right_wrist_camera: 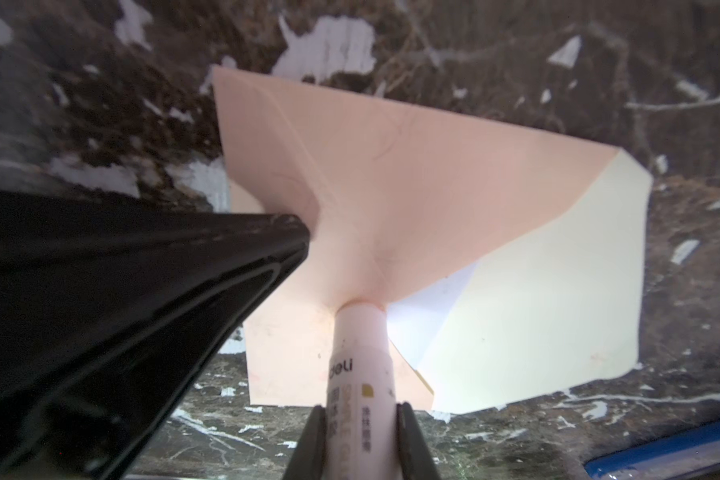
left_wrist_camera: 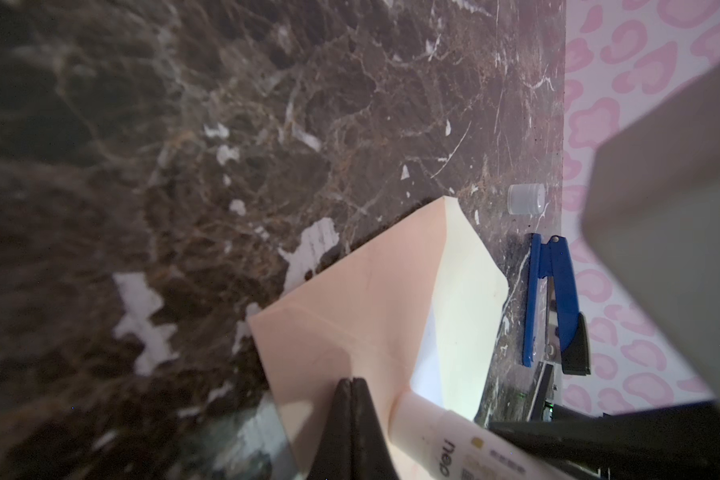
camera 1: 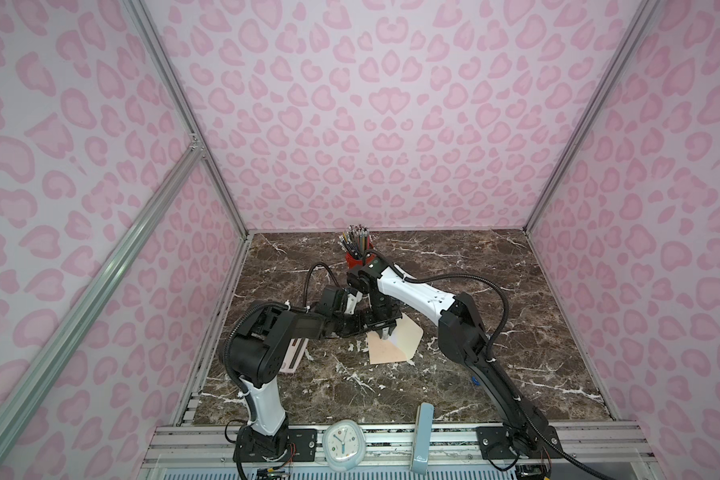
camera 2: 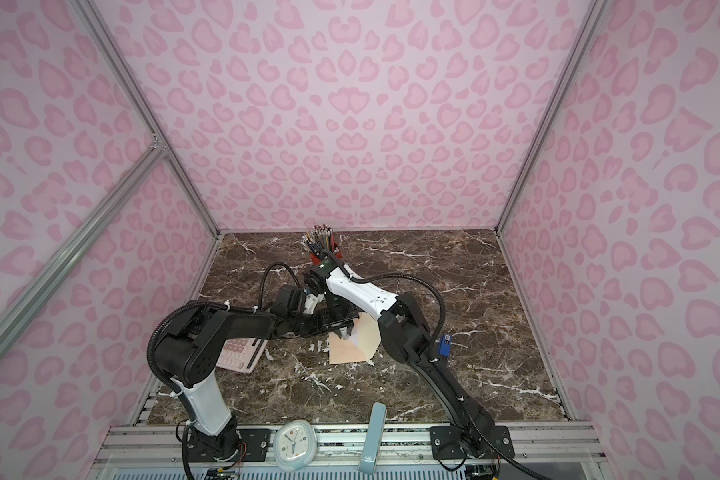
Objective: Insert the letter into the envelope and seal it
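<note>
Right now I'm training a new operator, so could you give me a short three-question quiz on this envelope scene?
1. Where is the letter?
2. The right hand holds: A) scissors B) glue stick C) marker.
3. True or false: the left hand is open.
Key: 1. Tucked inside the envelope, with a white corner showing at its opening. 2. B. 3. False; it is shut.
</note>
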`<state>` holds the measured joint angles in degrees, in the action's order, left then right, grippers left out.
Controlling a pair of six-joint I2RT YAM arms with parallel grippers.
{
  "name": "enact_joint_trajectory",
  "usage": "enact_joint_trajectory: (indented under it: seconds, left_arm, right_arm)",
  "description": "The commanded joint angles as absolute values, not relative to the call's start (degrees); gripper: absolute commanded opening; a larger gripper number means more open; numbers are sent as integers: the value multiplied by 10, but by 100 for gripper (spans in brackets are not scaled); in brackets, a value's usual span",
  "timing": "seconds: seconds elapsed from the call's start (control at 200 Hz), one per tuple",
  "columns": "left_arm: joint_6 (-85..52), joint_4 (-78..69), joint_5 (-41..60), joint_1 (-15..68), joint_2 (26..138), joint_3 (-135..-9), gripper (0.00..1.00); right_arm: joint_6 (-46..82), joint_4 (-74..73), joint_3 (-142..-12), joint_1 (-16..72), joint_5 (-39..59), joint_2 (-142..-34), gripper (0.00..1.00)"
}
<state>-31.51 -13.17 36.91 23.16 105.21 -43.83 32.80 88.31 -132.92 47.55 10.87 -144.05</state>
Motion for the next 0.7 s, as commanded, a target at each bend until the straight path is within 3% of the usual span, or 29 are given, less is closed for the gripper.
enact_joint_trajectory:
  seconds: [0.0,0.25,0.695]
  left_arm:
    - [-308,-54,332,230,1060,-435,3]
    - [-296,-29,323,229,1060,-441,3]
    - [-288,0,307,224,1062,-449,3]
  right_arm:
    - [332,893,-1329,474,53,-1465,0]
    - [336,923,-1345,474,18,-1435,0]
    - [345,870,-1219,472,3,-1307,0]
